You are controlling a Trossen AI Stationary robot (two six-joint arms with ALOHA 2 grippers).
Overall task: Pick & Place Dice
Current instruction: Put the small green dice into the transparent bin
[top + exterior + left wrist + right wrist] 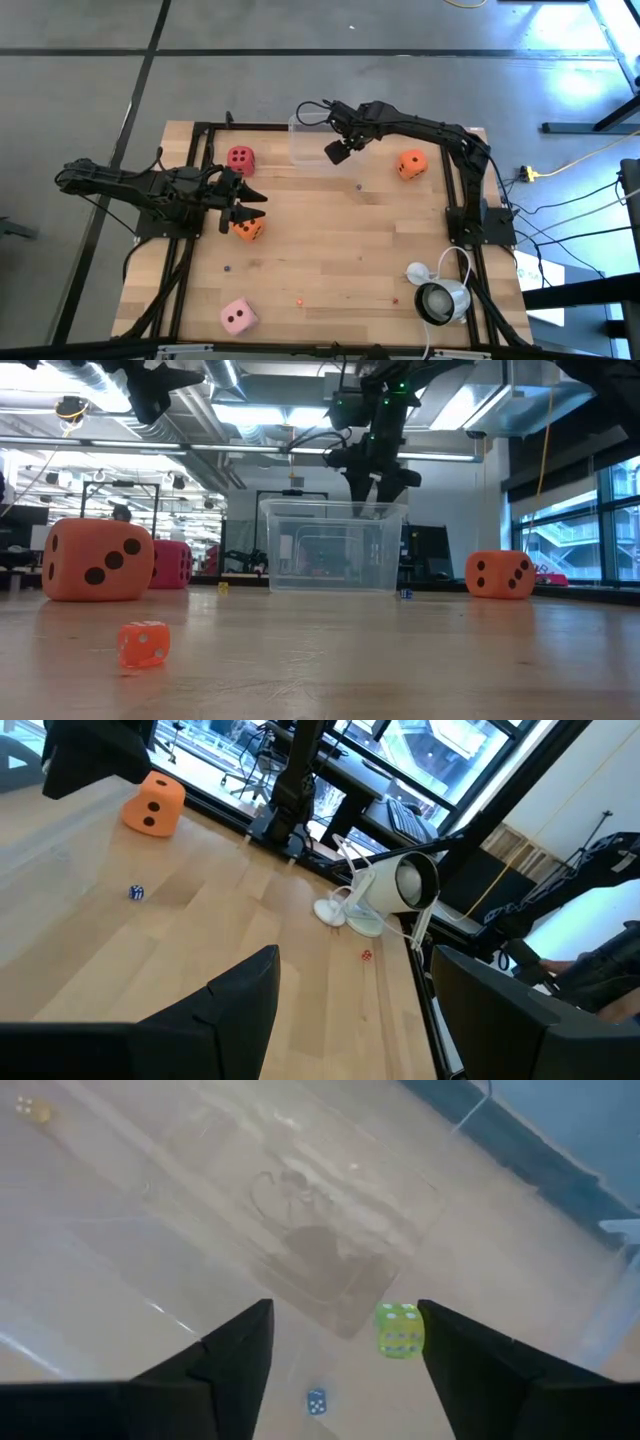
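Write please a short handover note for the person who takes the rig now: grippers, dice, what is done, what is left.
Right gripper: open, above the clear bin; a small yellow-green die shows between its fingers, apparently just released.
Left gripper: open, holding nothing, beside one orange die.
Other dice on the table: red die, second orange die, pink die.
Done: none of the four is in the bin.
Left: all four.

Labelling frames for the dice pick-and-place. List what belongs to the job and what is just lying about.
Job:
red die
left orange die
right orange die
pink die
clear bin

Lying about:
white fan-like device
yellow cable
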